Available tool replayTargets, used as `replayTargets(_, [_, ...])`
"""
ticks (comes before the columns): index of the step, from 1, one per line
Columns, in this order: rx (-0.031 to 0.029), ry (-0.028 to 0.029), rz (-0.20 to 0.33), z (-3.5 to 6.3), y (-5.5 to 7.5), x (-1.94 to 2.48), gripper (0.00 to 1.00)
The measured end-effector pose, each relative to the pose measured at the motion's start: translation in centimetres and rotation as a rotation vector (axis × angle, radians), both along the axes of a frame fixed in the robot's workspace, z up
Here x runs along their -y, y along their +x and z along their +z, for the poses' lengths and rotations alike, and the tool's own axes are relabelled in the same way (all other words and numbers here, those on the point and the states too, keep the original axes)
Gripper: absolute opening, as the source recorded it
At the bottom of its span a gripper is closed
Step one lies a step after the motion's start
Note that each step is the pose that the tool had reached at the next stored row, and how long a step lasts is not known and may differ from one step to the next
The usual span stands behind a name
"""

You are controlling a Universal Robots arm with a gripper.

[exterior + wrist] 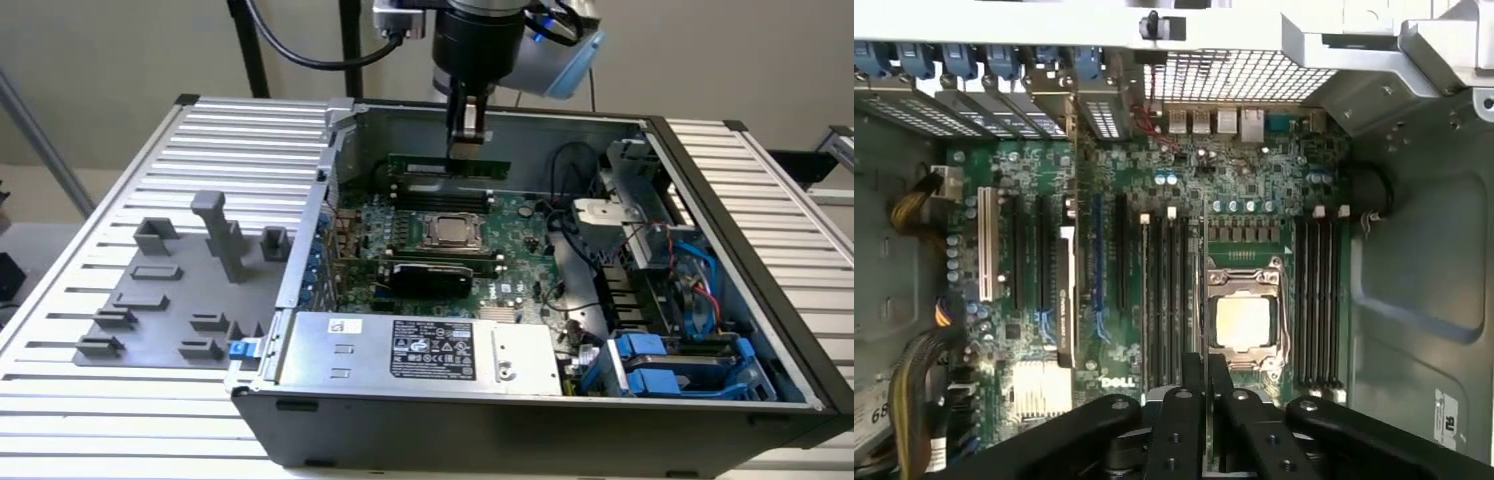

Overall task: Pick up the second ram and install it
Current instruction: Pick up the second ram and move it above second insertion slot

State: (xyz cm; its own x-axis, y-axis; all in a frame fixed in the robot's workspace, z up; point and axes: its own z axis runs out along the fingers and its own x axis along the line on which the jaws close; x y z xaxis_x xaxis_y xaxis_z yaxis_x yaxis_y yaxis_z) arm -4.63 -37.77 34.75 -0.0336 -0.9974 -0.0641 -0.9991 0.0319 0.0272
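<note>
table: a silver ribbed top under everything, reaching out past both sides of the processor.
gray tray: lies flat on the table, well off to the exterior view's left of the processor. Small gray blocks and one tall post stand on it.
computer case: lies open on the table. The processor sits near the middle of its floor.
power box: silver with a black sticker, on the near side of the processor, by the case's front wall.
black card: flat, just beside the processor, between it and the power box.
green board: the big board all around the processor, which is a square shiny chip in a metal frame.
memory slots: long black lines next to the processor.
second ram: a long thin green stick standing on its edge, on the far side of the processor, right over the memory slots. In the wrist view it is a thin line running along the processor's frame. I cannot tell if it is pushed into a slot.
gripper: comes straight down on the far side of the processor. Its two black fingers are pinched on the top edge of the second ram.
black wires: to the exterior view's right of the processor.
blue drive holders: far to the exterior view's right of the processor, in the near corner of the case.
</note>
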Motion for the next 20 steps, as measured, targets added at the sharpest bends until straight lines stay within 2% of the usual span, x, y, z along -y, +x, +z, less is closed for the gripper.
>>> replayTargets(5, [-0.0002, -0.0001, -0.005, -0.90, 0.07, -0.73, 0.00])
replayTargets(7, [-0.0001, 0.0000, -0.005, -1.15, 0.09, -0.77, 0.00])
replayTargets(20, [-0.0001, -0.0001, -0.005, -1.16, 0.08, -0.77, 0.00])
